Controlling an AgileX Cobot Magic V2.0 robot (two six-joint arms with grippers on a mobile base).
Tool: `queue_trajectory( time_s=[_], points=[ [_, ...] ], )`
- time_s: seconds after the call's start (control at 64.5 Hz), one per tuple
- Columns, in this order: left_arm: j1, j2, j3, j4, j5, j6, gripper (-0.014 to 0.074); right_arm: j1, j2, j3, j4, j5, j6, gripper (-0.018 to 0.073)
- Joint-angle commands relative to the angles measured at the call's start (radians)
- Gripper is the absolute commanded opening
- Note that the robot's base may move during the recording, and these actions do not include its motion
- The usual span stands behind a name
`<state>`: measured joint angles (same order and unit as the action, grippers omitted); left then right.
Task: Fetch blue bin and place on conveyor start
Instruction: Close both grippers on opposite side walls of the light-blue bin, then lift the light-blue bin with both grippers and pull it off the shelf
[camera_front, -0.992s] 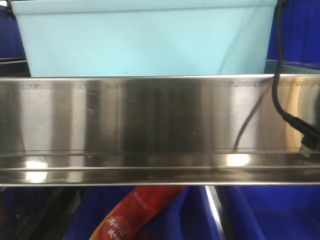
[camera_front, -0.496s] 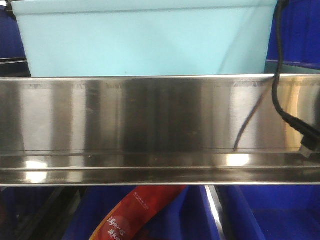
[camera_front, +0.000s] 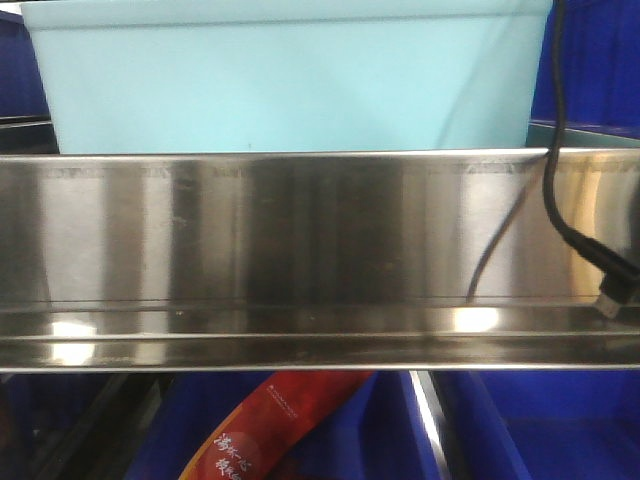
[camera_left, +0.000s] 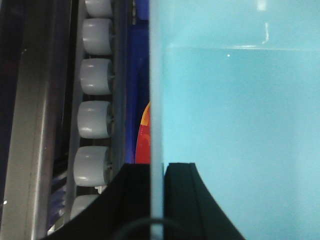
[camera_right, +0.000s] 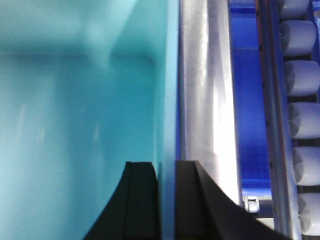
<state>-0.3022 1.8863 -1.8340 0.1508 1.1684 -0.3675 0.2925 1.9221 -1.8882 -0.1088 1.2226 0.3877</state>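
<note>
Only print: white Chinese characters on red packet below steel shelf rail, tilted and too blurred to read. Thin line of smaller white print higher on same packet, also illegible. Nothing readable in either wrist view.

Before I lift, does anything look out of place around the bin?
No: only my own arm's black cable hangs down in front of the right end of the shiny stainless-steel shelf rail, just beside the right corner of the pale turquoise plastic bin.
</note>
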Motion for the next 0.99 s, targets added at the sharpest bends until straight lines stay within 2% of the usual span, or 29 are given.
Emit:
queue_trajectory(
  time_s=[0.0,0.326,0.558,0.744,0.853,0.977],
  points=[
    [-0.002,-0.01,-0.02,0.012,0.02,-0.003,-0.0111,0.005,-0.019,-0.017,-0.057,-0.002,0.015,-0.0153],
    [-0.064,-0.119,-0.096,0.051,0.053,-0.028,-0.0111,0.066,-0.125,-0.063,-0.128,-0.002,0.033,-0.0153],
    [-0.12,-0.171,-0.19,0.107,0.053,-0.037,-0.0111,0.095,-0.207,-0.07,-0.186,-0.002,0.049,-0.0153],
    [-0.125,-0.173,-0.273,0.105,0.053,-0.037,-0.0111,0.097,-0.245,-0.149,-0.193,-0.002,0.049,-0.0153],
    [-0.125,-0.173,-0.315,0.107,0.053,-0.039,-0.0111,0.099,-0.247,-0.218,-0.228,-0.002,0.049,-0.0153],
    [-0.125,-0.175,-0.332,0.115,0.016,-0.039,-0.0111,0.099,-0.247,-0.252,-0.244,-0.013,0.049,-0.0153]
  ],
)
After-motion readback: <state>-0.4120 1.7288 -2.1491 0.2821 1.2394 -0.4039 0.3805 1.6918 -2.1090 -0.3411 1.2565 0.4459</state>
